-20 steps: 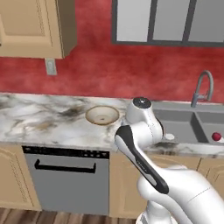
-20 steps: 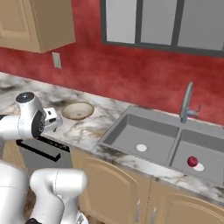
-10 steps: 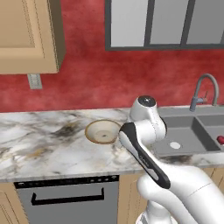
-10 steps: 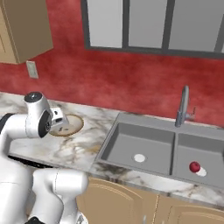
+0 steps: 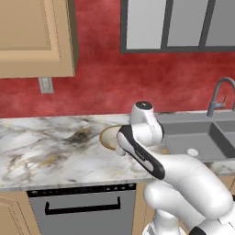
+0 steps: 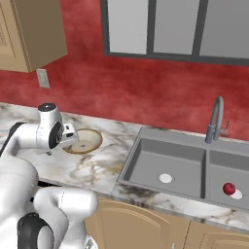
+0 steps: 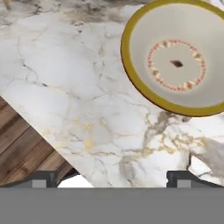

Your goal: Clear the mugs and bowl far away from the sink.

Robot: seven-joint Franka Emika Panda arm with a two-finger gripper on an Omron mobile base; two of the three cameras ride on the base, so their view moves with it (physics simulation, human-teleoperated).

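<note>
**Claw open above tabletop, bowl just ahead**

Bowl (image 7: 177, 61) sits upright on the marble tabletop (image 5: 41, 151), left of the sink (image 6: 168, 165) and apart from it (tan-yellow rim, pale inside with a ring of red dots around a dark centre mark). In the right base view the bowl (image 6: 83, 141) is on the tabletop (image 6: 102, 168) just beside the arm's wrist; in the left base view the bowl (image 5: 108, 137) is partly hidden behind the arm.

Claw (image 7: 111, 177): two dark tips spread wide at the bottom of the hand view, nothing between them, so open and empty. It hovers over bare marble near the tabletop's front edge, wood floor (image 7: 22, 153) visible beyond that edge. Bowl is off to one side of the claw's line, not touched.

Sink is two grey basins with a curved tap (image 6: 214, 119) behind. A small red round object (image 6: 228, 188) lies in the far basin (can't tell what it is). Dishwasher (image 5: 82, 213) sits under the tabletop.
</note>
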